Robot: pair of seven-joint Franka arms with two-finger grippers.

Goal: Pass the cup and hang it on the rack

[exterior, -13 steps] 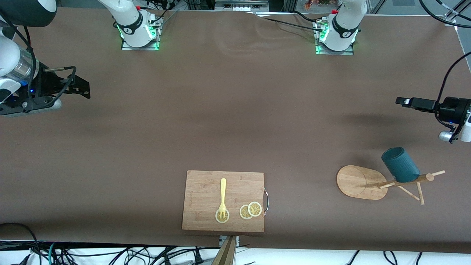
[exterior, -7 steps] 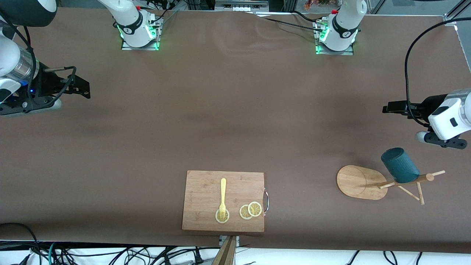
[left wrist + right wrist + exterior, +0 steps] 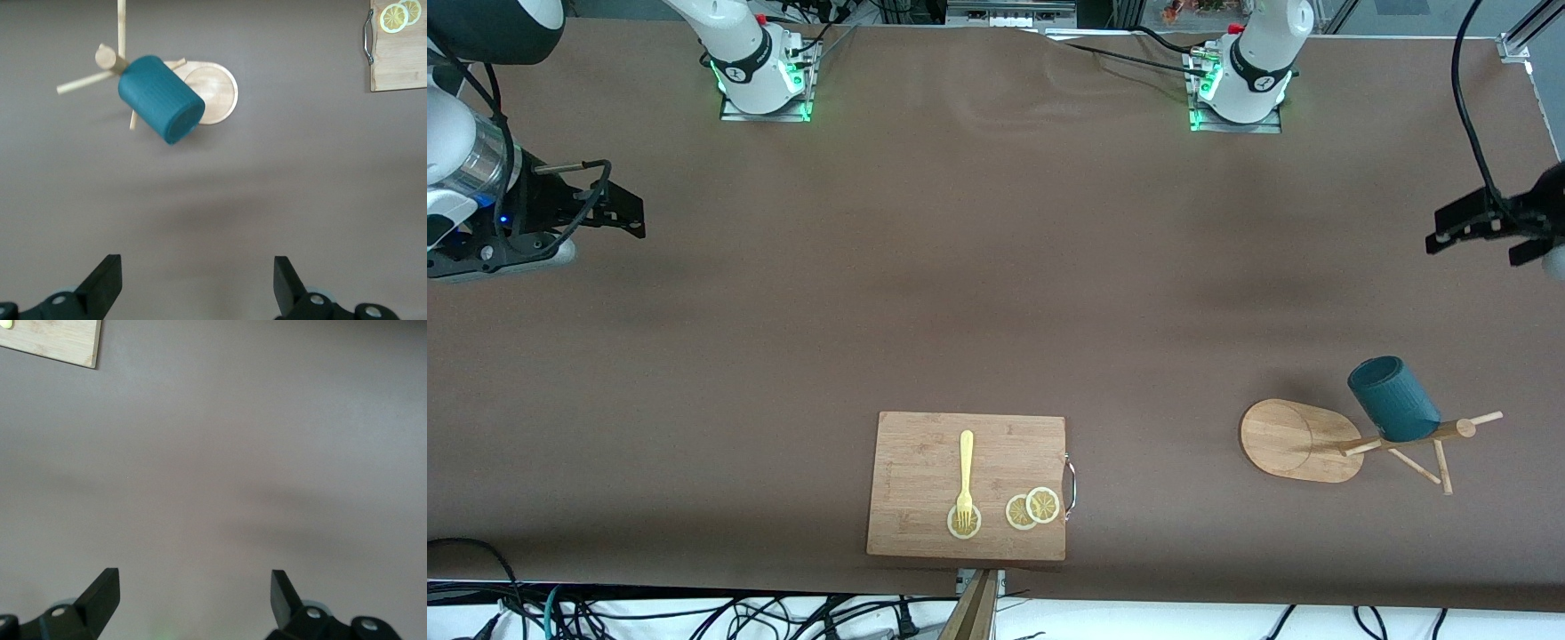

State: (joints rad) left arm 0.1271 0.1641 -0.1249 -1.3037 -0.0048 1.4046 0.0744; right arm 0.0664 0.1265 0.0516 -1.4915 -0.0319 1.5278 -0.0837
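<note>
The dark teal ribbed cup (image 3: 1394, 398) hangs tilted on a peg of the light wooden rack (image 3: 1303, 440), which stands toward the left arm's end of the table with its oval base flat. My left gripper (image 3: 1445, 233) is up in the air over bare table at that end, open and empty, apart from the cup. Its wrist view shows the cup (image 3: 161, 99) on the rack (image 3: 217, 93), well ahead of the left gripper (image 3: 197, 283). My right gripper (image 3: 639, 216) waits open and empty over the right arm's end of the table. The right gripper (image 3: 193, 597) has only tablecloth beneath it.
A bamboo cutting board (image 3: 925, 462) lies near the front edge, mid-table, with a yellow fork (image 3: 966, 476) and lemon slices (image 3: 1033, 508) on it. The board (image 3: 400, 63) also shows in the left wrist view, and the board's corner (image 3: 60, 340) in the right wrist view.
My left arm has swung and pulled away from the rack toward the table's end, its gripper staying open. The cup, the rack and the right arm have not moved.
</note>
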